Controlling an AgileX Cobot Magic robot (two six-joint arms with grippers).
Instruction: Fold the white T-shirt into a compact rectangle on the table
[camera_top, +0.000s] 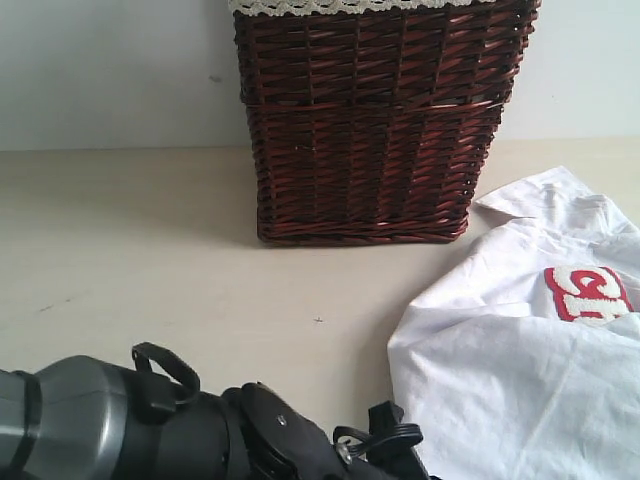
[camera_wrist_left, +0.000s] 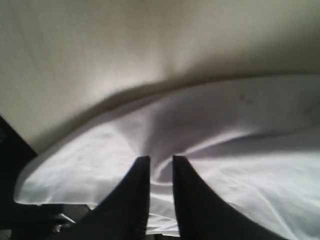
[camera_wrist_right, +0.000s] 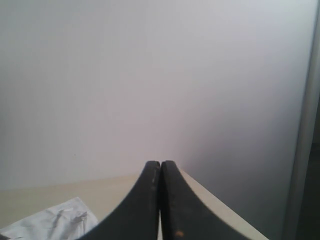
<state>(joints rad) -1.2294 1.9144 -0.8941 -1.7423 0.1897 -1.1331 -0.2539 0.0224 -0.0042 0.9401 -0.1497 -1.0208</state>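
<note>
Beige bench (camera_top: 150, 260) has the shirt (camera_top: 500, 370) rumpled at lower right of frame, left tool (camera_wrist_left: 161, 162) a crack apart over its edge, right tool (camera_wrist_right: 160, 167) pressed together in the air, so I'd guess first fold, needing a firm pinch next.

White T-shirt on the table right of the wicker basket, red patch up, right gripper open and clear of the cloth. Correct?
No: the right gripper is shut, fingers pressed together, as the right wrist view shows. The rest stands: white T-shirt on the table right of the wicker basket, red patch up, gripper clear of the cloth.
</note>
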